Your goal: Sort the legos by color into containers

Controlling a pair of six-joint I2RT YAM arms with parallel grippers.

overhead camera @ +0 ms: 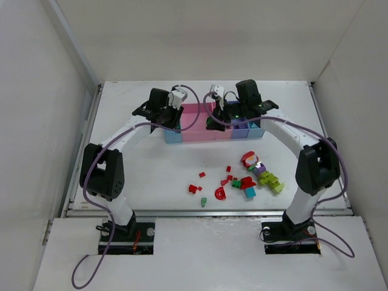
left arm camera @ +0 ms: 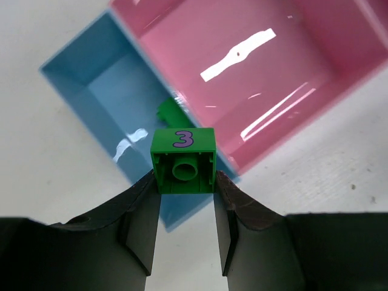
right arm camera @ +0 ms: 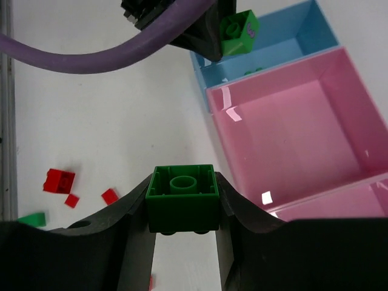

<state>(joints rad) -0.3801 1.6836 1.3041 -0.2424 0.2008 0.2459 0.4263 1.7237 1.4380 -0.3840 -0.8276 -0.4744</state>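
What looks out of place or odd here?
Nothing stands out. The left gripper holds a green "3" brick over the left-end blue bin, which has a green piece inside; the right gripper holds a plain green brick. Other legos lie loose.

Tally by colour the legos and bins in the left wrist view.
Green legos: 2, the brick marked 3 in the left gripper and a piece in the light blue bin
Light blue bins: 1
Pink bins: 1
Total: 4
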